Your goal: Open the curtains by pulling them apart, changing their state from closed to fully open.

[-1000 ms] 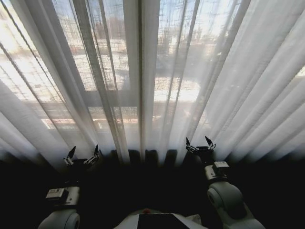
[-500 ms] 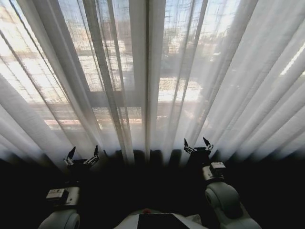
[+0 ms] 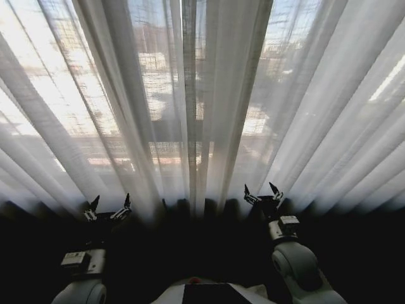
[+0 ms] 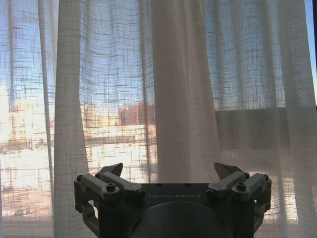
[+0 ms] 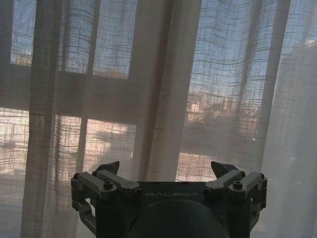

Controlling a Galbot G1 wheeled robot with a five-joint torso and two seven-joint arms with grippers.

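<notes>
Hanging shut across the whole window, the curtains [image 3: 209,114] run top to bottom in long vertical pleats, fanning outward toward the lower edge in the head view, daylight and blurred buildings showing through the weave. Low on the left, the left hand [image 3: 108,208] is raised toward the fabric with fingers spread apart, gripping nothing; its wrist view has a thick fold [image 4: 181,99] standing straight up ahead of it. Over on the right, the right hand [image 3: 262,193] sits just below the hem area, fingers also apart and empty, facing another upright fold [image 5: 158,84].
</notes>
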